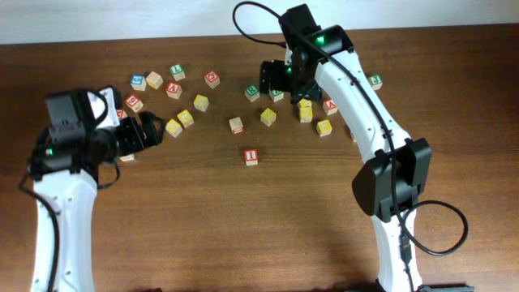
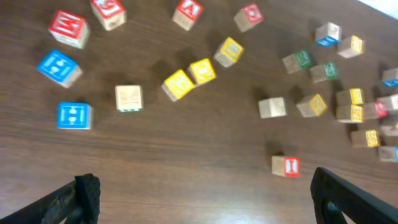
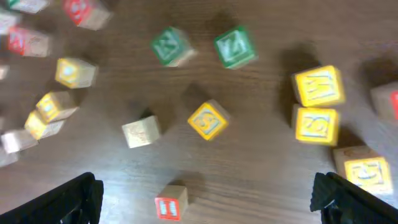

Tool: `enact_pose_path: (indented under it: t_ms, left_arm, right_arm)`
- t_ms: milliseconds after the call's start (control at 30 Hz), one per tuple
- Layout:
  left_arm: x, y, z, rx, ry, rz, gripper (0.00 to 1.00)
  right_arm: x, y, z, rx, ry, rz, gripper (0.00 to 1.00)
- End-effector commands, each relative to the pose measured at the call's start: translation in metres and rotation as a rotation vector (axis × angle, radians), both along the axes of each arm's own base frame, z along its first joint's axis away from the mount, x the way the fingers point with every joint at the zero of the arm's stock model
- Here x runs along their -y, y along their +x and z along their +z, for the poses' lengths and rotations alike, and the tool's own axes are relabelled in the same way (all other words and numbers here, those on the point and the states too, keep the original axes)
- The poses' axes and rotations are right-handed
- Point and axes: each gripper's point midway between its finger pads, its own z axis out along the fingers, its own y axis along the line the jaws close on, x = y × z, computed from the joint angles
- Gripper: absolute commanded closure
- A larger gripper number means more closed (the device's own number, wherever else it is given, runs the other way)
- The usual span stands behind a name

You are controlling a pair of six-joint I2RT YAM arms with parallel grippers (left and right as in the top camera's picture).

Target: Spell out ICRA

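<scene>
I cube (image 1: 251, 156) sits alone mid-table; right gripper (image 1: 272, 75) looks nearer than left gripper (image 1: 158, 131) (both pincers spread wide, holding nothing).

surface: dark wood-grain table (image 1: 243, 235) | backdrop: white wall (image 1: 122, 12) | light: even

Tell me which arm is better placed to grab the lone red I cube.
Probably the right: the I cube lies low between the fingers of the open right hand, while in the left wrist view it sits beside one finger of the left hand.
</scene>
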Motion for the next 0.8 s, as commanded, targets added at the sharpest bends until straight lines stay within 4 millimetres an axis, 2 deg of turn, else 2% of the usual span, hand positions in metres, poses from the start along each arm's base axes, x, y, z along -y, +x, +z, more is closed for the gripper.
enact_pose_path:
  t_ms: [0,133,200,267,333,433,533,567,600,633,700,767]
  left_arm:
    - [-0.046,-0.011,-0.015,-0.12,0.053,0.306,0.01]
    - [-0.076,-0.032,-0.022,-0.189,0.004,0.483,0.01]
    - [-0.086,-0.041,-0.025,-0.213,-0.006,0.517,0.01]
    - [-0.082,-0.043,-0.026,-0.227,-0.025,0.509,0.01]
    - [-0.069,-0.037,-0.024,-0.213,-0.093,0.466,0.01]
    - [-0.069,-0.037,-0.024,-0.212,-0.089,0.461,0.01]
    - [-0.076,-0.041,-0.026,-0.223,-0.046,0.487,0.01]
    - [-0.076,-0.042,-0.027,-0.231,-0.048,0.487,0.01]
    - [-0.075,-0.044,-0.028,-0.24,-0.049,0.487,0.01]
    - [-0.074,-0.047,-0.029,-0.253,-0.05,0.486,0.01]
    - [-0.072,-0.052,-0.031,-0.275,-0.052,0.486,0.01]
    - [-0.071,-0.055,-0.032,-0.288,-0.053,0.486,0.01]
  right_arm:
    - [-0.041,-0.002,0.005,0.073,0.092,0.219,0.02]
    - [-0.066,0.004,0.016,0.169,0.093,0.279,0.02]
    - [-0.09,0.014,0.028,0.293,0.093,0.34,0.02]
    - [-0.103,0.027,0.038,0.401,0.049,0.328,0.02]
    - [-0.109,0.036,0.045,0.474,0.0,0.304,0.02]
    - [-0.136,0.025,0.054,0.507,0.073,0.397,0.0]
    - [-0.147,0.018,0.041,0.543,0.001,0.514,0.01]
    - [-0.145,0.021,0.038,0.551,-0.035,0.499,0.07]
    - [-0.143,0.024,0.035,0.557,-0.064,0.486,0.02]
    - [-0.144,0.024,0.035,0.557,-0.063,0.482,0.02]
    - [-0.158,0.024,0.039,0.586,0.001,0.522,0.02]
    - [-0.168,0.028,0.026,0.632,-0.025,0.612,0.02]
